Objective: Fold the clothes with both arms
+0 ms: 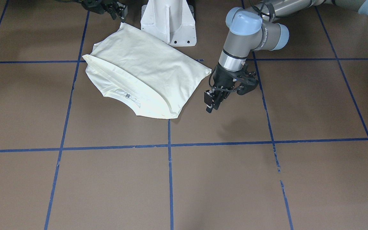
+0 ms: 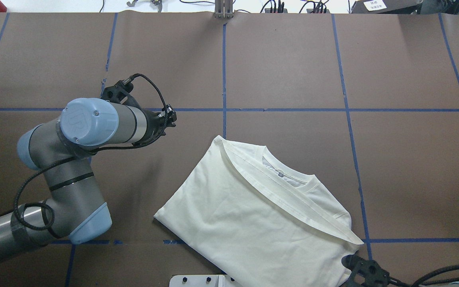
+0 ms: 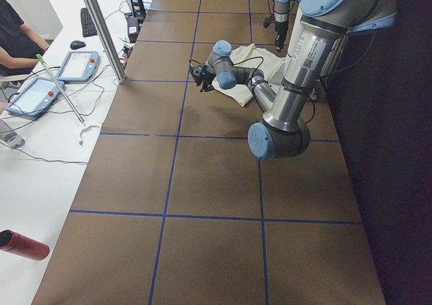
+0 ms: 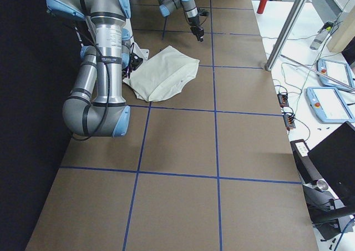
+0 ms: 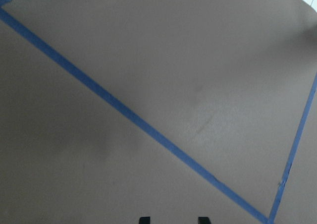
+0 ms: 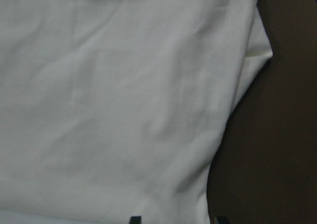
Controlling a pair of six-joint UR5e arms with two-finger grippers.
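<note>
The cream T-shirt point(image 1: 145, 70) lies folded on the brown table, plain side up, collar showing toward the table's far side point(image 2: 289, 179). No print shows. It also shows in the side views point(image 3: 255, 63) point(image 4: 163, 73). My left gripper point(image 1: 211, 103) hangs open and empty over bare table beside the shirt's edge, apart from it point(image 2: 170, 116); its wrist view shows only table and its fingertips point(image 5: 143, 219). My right gripper point(image 1: 117, 9) is open and empty above the shirt's near corner by the pedestal point(image 2: 363, 271); its wrist view shows mostly shirt fabric point(image 6: 124, 110), with bare table at the right.
The white pedestal base point(image 1: 168, 22) stands right behind the shirt. Blue tape lines point(image 1: 170, 166) grid the table. A side desk holds tablets point(image 3: 77, 65) and a metal post point(image 3: 101, 28). A red bottle point(image 3: 23, 244) lies at the desk's near end.
</note>
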